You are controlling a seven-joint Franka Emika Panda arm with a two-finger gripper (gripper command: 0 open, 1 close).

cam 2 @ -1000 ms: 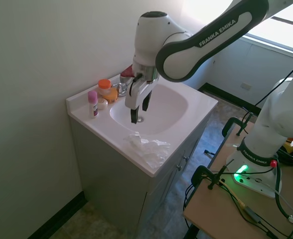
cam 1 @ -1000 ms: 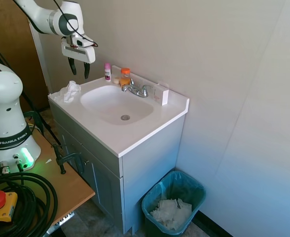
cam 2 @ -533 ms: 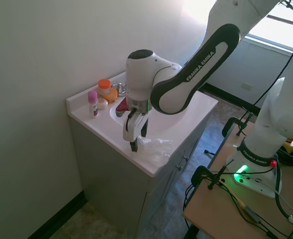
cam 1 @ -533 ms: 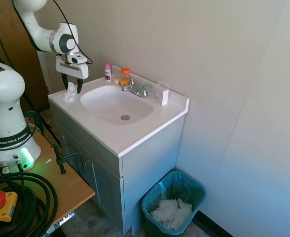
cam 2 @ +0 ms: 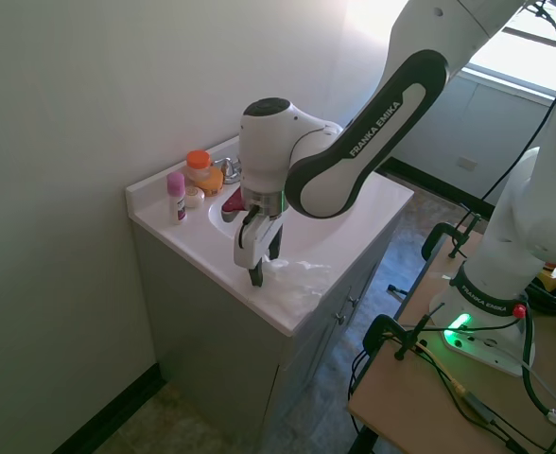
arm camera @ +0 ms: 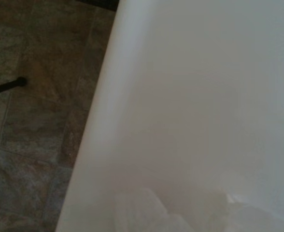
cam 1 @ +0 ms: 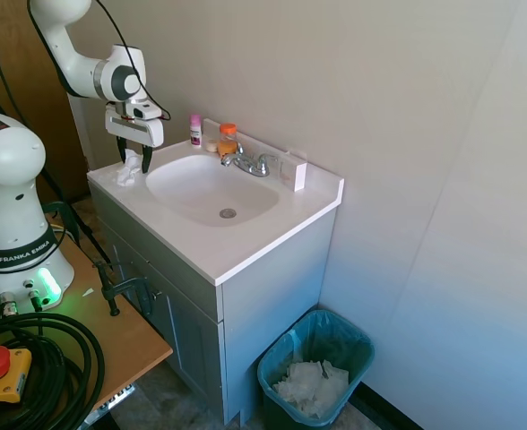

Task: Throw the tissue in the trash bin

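Right now the grasp is the step in hand. On the white vanity counter (cam 1: 246, 246), at its left end beside the sink basin (cam 1: 211, 189), the gripper (cam 1: 133, 159) points straight down with its dark fingers parted on either side of the tissue (cam 1: 127, 168); whether they already pinch it cannot be told, though a gap shows between them. The next move calls for closing on the wad, lifting clear of the counter, then carrying it across the whole vanity and down to the trash bin (cam 1: 316, 365), which stands on the floor at the right of the cabinet and already holds white paper pieces (cam 1: 312, 387). Along that path stand the chrome faucet (cam 1: 250, 163), an orange-capped bottle (cam 1: 228, 140) and a pink-capped bottle (cam 1: 194, 130) against the far wall.
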